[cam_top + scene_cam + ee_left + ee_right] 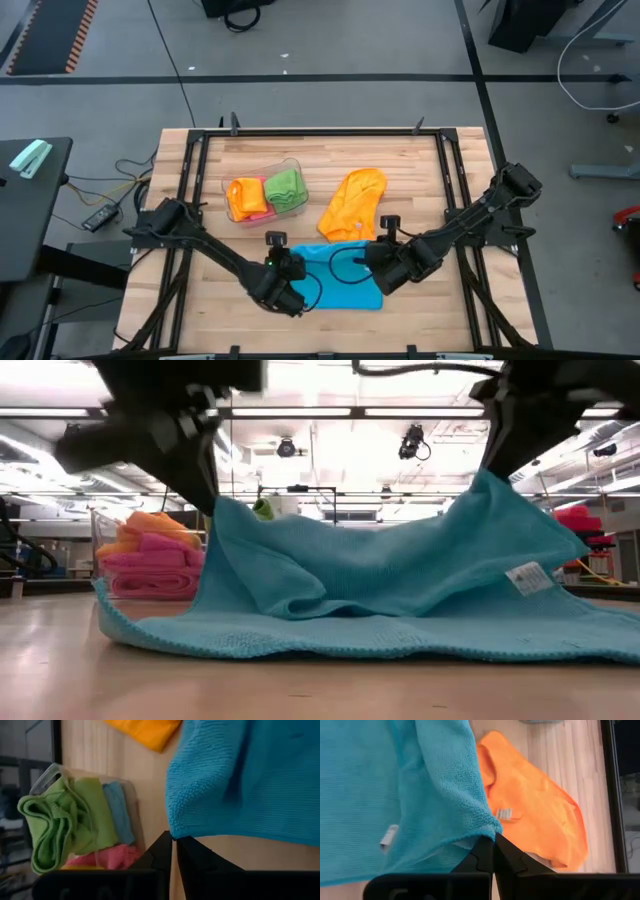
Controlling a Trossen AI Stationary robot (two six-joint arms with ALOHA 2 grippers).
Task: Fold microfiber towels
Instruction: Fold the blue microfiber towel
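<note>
Just left of centre in the high view, a clear tub (293, 166) sits on the wooden surface (420, 170), holding folded towels: an orange one (243, 193) over pink, and a green one (285, 187) beside them. Just below and right of it, the left end effector (283, 283) is raised above the surface at the left corner of the blue towel (345, 288); its fingers (160, 851) are nearly together, pinching that corner, which the low view shows lifted. The blue towel lies in the lower middle of the frame, partly raised at both ends. Above it, a loose orange towel (353, 203) lies crumpled. Further right, the right end effector (383, 268) has its fingers (510, 855) closed tight on the blue towel's other corner.
</note>
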